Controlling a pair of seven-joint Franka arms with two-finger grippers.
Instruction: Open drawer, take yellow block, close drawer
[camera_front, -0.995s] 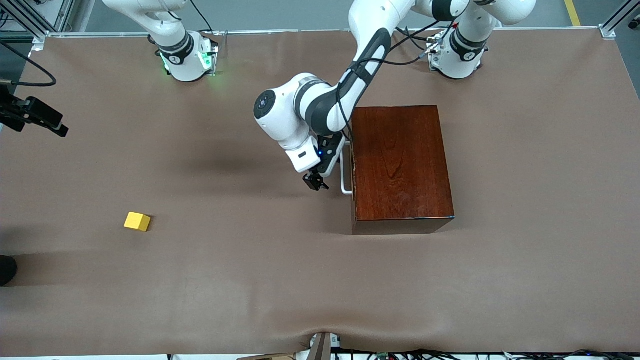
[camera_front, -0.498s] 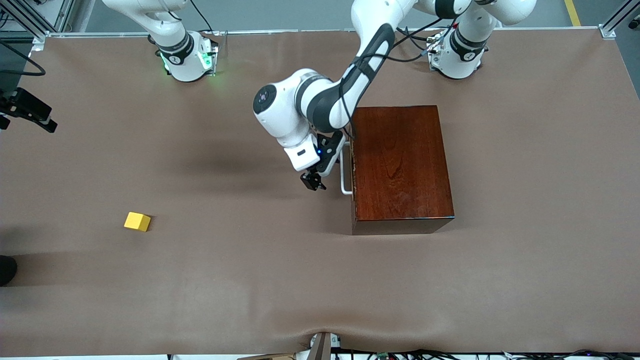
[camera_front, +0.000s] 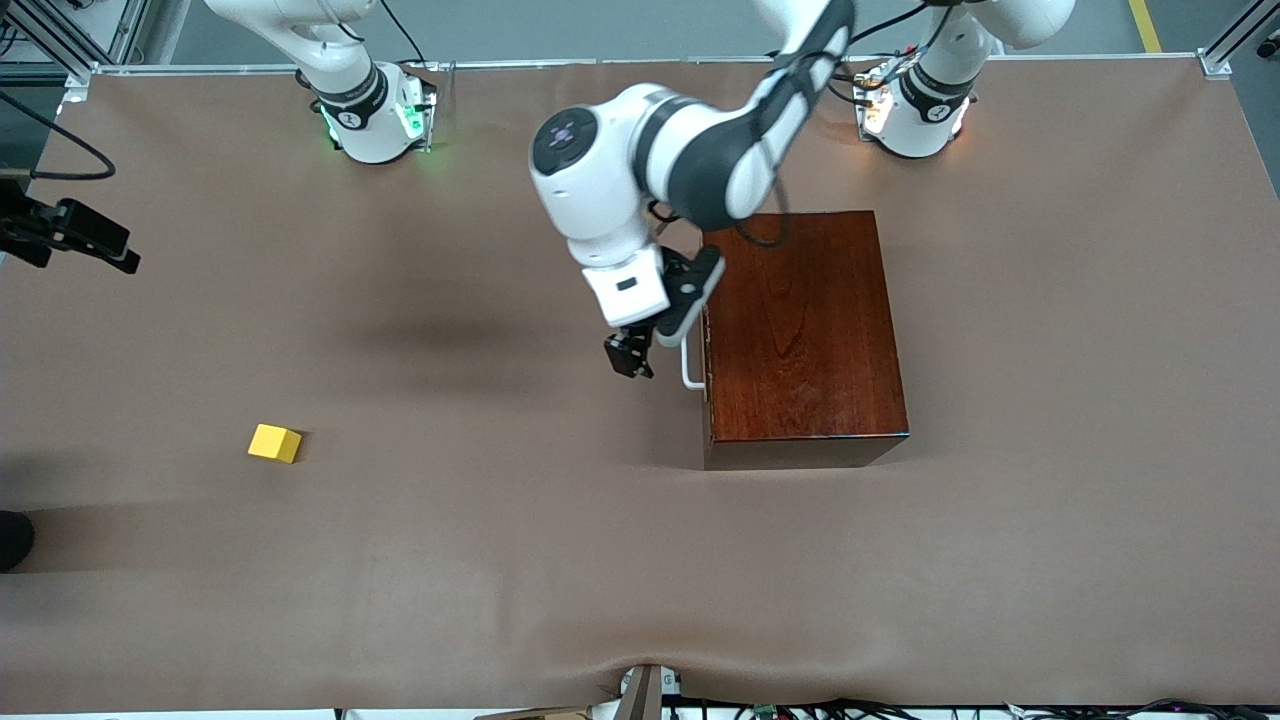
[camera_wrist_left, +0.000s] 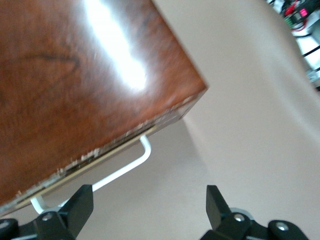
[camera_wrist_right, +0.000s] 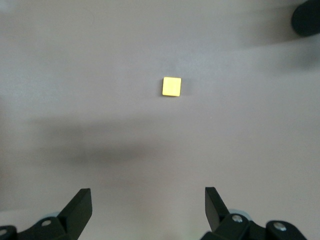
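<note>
drawer contents cannot be seen: the tray sits pushed in flush with the dark reddish-brown wooden box, so only its front edge and white bar handle show, and part of that handle is covered by the left arm's wrist in the front view. the right claw is visible in its own wrist view and in the front view, where its black fingers poke in at the edge, at the right arm's end of the worktop

left claw hangs above the worktop just beside the handle, on the side toward the right arm's end. its two fingers stand wide apart with nothing between them, and the handle lies apart from them, untouched

the right claw's fingers are likewise spread wide and hold nothing; it is up over bare worktop with the yellow block under its camera

the yellow block rests on the worktop, out of the drawer, well apart from the box, toward the right arm's end and nearer to the front camera than the handle
</note>
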